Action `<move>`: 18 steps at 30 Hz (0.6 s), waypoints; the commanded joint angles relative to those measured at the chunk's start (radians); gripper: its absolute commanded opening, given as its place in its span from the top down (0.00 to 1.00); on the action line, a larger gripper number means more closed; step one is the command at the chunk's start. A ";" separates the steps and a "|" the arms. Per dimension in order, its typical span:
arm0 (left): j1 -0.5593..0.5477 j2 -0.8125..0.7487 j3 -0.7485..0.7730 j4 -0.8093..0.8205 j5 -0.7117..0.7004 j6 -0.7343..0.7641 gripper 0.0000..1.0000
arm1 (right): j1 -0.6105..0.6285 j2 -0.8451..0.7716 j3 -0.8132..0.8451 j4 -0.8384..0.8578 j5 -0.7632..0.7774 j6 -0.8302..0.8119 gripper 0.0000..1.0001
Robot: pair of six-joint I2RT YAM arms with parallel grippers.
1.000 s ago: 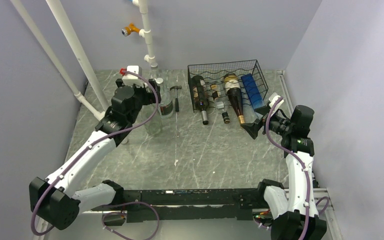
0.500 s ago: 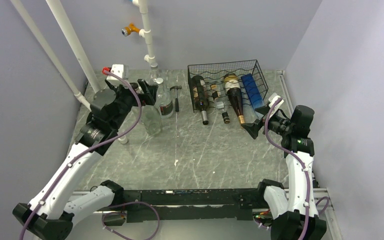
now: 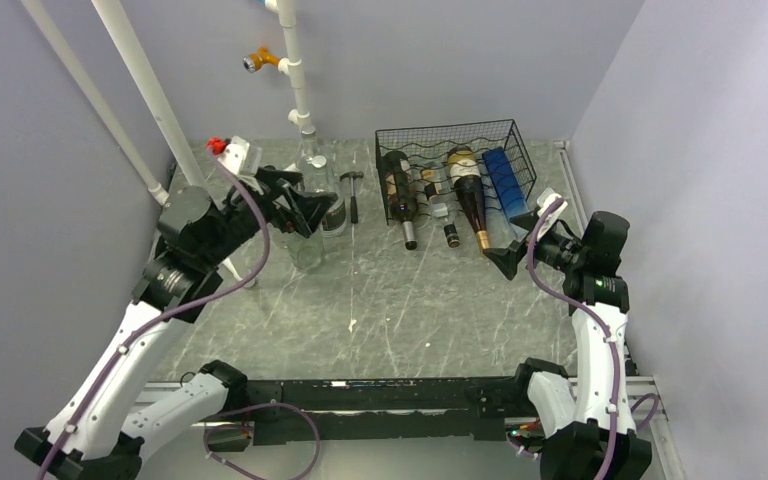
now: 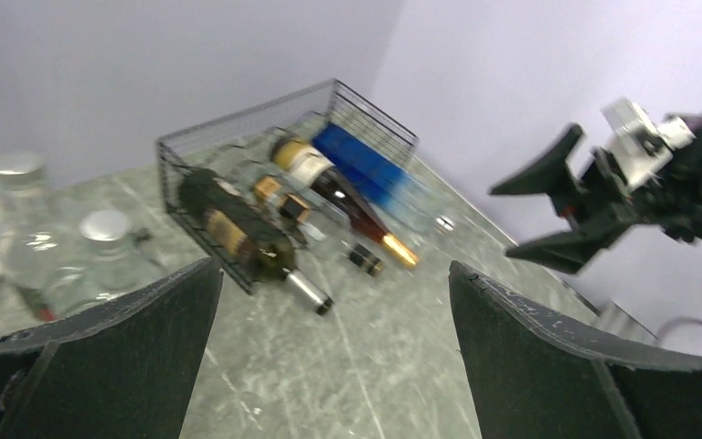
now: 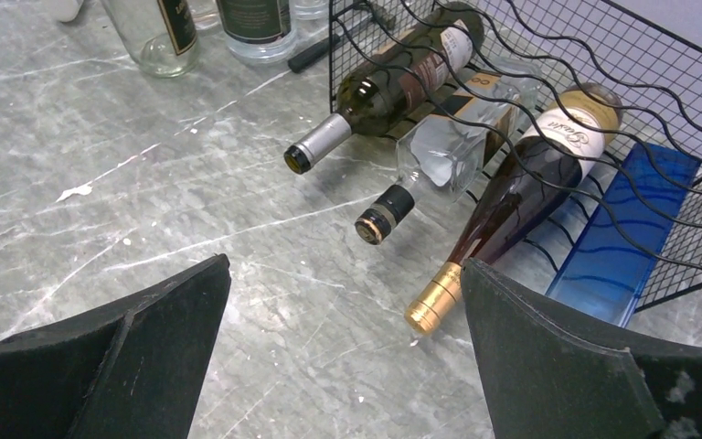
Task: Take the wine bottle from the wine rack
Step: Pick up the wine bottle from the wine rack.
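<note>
The black wire wine rack (image 3: 445,129) stands at the back right of the table. In it lie a dark green wine bottle with a silver cap (image 3: 398,196), a clear bottle with a black cap (image 3: 440,206), a dark red bottle with a gold cap (image 3: 469,196) and a blue bottle (image 3: 508,180), necks toward me. My right gripper (image 3: 500,261) hovers open just in front of the gold cap (image 5: 434,309), touching nothing. My left gripper (image 3: 303,208) is open beside the upright glass bottles, facing the rack (image 4: 238,125) from the left, with nothing between its fingers.
Three clear glass bottles (image 3: 306,243) (image 3: 331,206) stand left of the rack, and a small hammer (image 3: 352,191) lies between them and it. White pipes (image 3: 296,82) run up the back wall and slant at the left. Walls close in on both sides.
The left arm drew back to the left and turned its open gripper rightward toward the rack. The right arm and the bottles have not moved.
</note>
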 commanded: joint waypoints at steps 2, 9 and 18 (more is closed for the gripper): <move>-0.028 0.102 0.043 0.031 0.278 -0.024 0.01 | -0.010 -0.001 -0.007 -0.016 -0.085 -0.039 0.00; -0.208 0.270 0.103 -0.035 0.202 0.174 0.00 | -0.015 0.026 -0.049 0.061 -0.049 0.111 0.00; -0.217 0.360 -0.023 0.071 0.203 0.277 0.01 | -0.025 0.051 -0.036 0.033 -0.037 0.077 0.00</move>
